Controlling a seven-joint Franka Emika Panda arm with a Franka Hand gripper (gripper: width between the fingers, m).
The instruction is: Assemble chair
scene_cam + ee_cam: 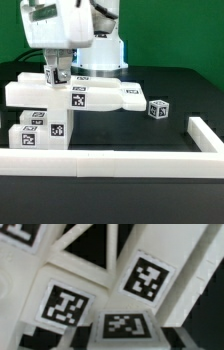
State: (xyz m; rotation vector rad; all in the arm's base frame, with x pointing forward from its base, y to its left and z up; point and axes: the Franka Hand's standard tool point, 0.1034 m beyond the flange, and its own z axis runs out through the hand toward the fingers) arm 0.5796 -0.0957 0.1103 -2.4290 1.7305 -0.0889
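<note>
The chair [45, 112] stands partly joined at the exterior view's left: white blocky pieces with black-and-white tags, and a flat slab [125, 97] reaching toward the right. My gripper [57, 77] has come down on the top of this stack and is shut on a tagged white piece there. The wrist view is a blurred close-up in which that tagged piece [124, 325] sits between the jaws of the gripper [122, 340], with other tagged white parts [148, 276] right behind it. A small loose tagged block [158, 108] lies apart on the black table.
A long low white border rail [110, 165] runs along the front of the table and turns back along the exterior view's right [205, 134]. The robot's base [100, 55] stands behind the slab.
</note>
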